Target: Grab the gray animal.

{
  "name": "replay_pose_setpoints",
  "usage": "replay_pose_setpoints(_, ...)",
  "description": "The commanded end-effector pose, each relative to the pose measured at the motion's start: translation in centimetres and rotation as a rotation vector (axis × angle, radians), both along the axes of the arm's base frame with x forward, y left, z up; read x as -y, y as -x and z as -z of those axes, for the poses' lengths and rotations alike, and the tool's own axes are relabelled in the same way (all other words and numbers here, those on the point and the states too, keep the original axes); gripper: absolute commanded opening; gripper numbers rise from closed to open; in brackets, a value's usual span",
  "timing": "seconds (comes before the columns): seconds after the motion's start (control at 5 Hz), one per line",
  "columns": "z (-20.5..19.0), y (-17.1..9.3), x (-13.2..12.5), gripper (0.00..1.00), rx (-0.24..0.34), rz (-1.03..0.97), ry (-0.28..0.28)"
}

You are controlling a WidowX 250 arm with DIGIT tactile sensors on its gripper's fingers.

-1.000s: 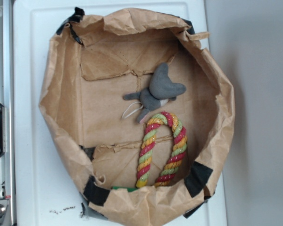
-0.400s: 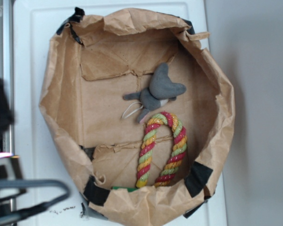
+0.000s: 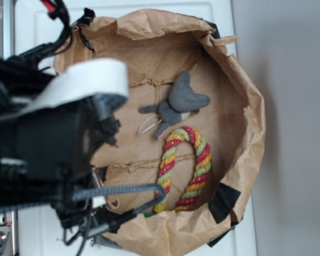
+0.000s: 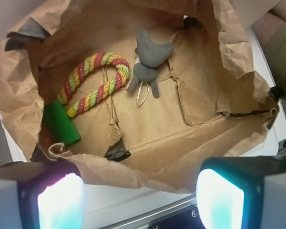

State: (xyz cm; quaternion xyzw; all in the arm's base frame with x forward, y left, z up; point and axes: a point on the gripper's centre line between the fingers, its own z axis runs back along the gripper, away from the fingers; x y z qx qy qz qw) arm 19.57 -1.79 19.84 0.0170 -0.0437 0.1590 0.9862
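Paper bag (image 3: 245,80) floor: gray animal (image 3: 178,104) flat, ears toward rim.

arm: over left side, blurred | hand (image 4: 140,195): fingers (image 4: 61,200) spread wide apart, holding nothing

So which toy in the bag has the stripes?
The rope toy, bent like a candy cane, twisted in red, yellow and green. The gray animal beside it is plain gray, and the green block is one colour.

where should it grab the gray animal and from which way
Probably the gray animal's plump middle, where head meets body, coming straight down from above: it lies flat on the bag floor, limbs too thin to pinch. Close the open hand across the body, clear of the rope toy beside it.
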Motion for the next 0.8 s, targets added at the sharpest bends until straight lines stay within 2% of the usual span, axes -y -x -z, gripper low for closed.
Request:
replay_pose_setpoints(0.0, -1.0, -0.4, -0.5, 1.0, 0.039, -0.01, 0.003)
replay_pose_setpoints(0.2, 4.0, -4.2, -0.7, 1.0, 0.144, -0.139, -0.004)
replay_pose_setpoints(0.4, 6.8, -6.6, -1.2, 1.0, 0.206, -0.204, -0.008)
replay_pose_setpoints(0.6, 8.1, -8.3, -2.6, 1.0, 0.233, -0.218, 0.04)
